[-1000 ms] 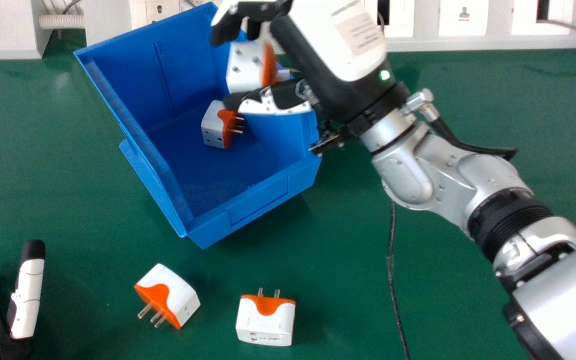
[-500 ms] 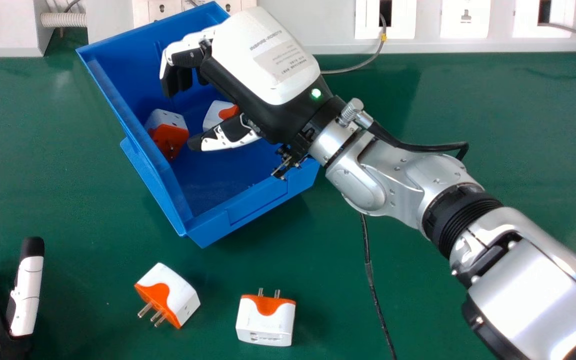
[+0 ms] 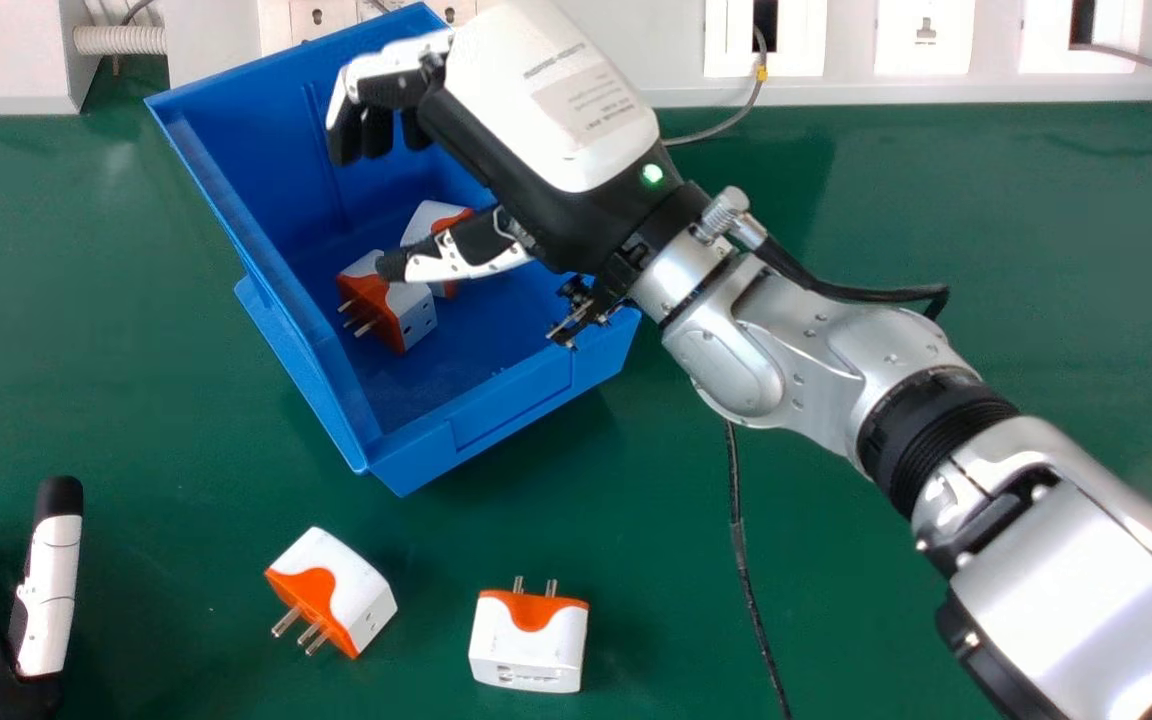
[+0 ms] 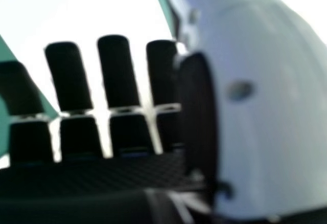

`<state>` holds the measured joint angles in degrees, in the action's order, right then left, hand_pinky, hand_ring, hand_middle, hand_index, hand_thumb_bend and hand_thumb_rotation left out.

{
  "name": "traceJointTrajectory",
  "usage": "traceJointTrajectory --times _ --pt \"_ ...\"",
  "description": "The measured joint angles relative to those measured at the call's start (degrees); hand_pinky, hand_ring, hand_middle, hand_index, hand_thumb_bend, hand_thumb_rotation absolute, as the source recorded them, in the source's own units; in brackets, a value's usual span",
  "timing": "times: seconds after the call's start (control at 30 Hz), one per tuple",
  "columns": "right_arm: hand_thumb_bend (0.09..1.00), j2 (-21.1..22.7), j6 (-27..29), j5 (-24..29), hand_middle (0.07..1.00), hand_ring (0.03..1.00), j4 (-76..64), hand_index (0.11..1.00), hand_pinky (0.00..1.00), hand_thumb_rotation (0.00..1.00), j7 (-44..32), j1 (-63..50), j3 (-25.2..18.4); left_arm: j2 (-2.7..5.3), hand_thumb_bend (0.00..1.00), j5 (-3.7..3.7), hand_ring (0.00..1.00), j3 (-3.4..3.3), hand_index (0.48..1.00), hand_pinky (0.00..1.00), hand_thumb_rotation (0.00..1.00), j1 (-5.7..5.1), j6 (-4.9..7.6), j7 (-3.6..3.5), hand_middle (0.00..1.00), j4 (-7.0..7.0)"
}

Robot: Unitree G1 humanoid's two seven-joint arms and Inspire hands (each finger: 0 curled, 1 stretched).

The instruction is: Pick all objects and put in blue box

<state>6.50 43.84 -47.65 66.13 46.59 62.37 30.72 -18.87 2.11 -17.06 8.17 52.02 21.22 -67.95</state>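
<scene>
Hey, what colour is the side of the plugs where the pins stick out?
Orange, best seen in the head view on the adapter nearest the left hand.

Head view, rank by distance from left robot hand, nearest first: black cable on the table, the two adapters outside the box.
From the left robot hand:
1. Left adapter, in front of the blue box
2. Right adapter, pins pointing away
3. Black cable, right of both
</scene>
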Motion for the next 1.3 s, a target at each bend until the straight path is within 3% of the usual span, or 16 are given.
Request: traceJointTrajectory --times 0.33,0.53,0.73,0.97,1.1,1.13,1.2,1.27,1.3 --pt "0.493 5.7 3.0 4.8 0.542 0.425 -17.1 0.488 0.3 0.0 8.1 -21.3 -8.6 -0.32 0.93 0.08 0.98 0.01 1.0 1.0 0.94 -1.17 0.01 0.02 0.97 0.62" --pt "0.491 7.3 5.2 5.8 0.555 0.427 -23.8 0.493 0.3 0.0 6.9 -34.6 -10.0 -0.43 0.95 0.06 0.98 -0.06 1.0 0.99 0.94 -1.74 -0.03 -0.49 0.96 1.02" --pt "0.493 7.8 9.4 6.2 0.552 0.43 -25.8 0.498 0.31 0.0 5.9 -44.6 -10.0 -0.56 0.96 0.21 0.97 0.12 1.0 0.98 0.95 -2.57 -0.05 -0.29 0.96 1.43" --pt "0.496 8.6 13.5 7.9 0.534 0.437 -26.6 0.496 0.33 0.0 -5.0 -50.3 -8.3 -0.58 0.98 0.2 0.97 0.18 1.0 0.98 0.95 -3.18 -0.1 -0.25 0.96 1.83" --pt "0.502 10.1 13.9 9.9 0.517 0.466 -26.9 0.521 0.36 0.0 -13.9 -51.9 -7.7 -0.58 0.97 0.24 0.98 0.36 1.0 0.98 0.95 -3.51 -0.09 0.2 0.96 2.09" --pt "0.557 11.3 13.9 10.1 0.558 0.53 -27.0 0.573 0.43 0.03 -17.5 -51.9 -7.3 -0.58 0.97 0.25 0.98 0.44 1.0 0.98 0.95 -3.54 -0.1 0.24 0.97 2.15" --pt "0.75 12.6 13.3 11.0 0.758 0.704 -27.4 0.761 0.6 0.24 -22.2 -51.9 -6.9 -0.6 0.96 0.28 0.97 0.54 1.0 0.98 0.96 -3.65 -0.07 0.33 0.96 2.17" --pt "0.891 13.7 12.4 11.1 0.887 0.841 -28.2 0.873 0.71 0.44 -26.3 -51.9 -6.5 -0.59 0.97 0.25 0.97 0.58 1.0 0.98 0.95 -3.68 -0.08 0.35 0.96 2.17" --pt "0.92 13.9 11.9 11.0 0.915 0.873 -28.5 0.896 0.74 0.48 -27.4 -51.9 -6.4 -0.59 0.97 0.23 0.97 0.58 1.0 0.98 0.95 -3.69 -0.08 0.33 0.96 2.16"
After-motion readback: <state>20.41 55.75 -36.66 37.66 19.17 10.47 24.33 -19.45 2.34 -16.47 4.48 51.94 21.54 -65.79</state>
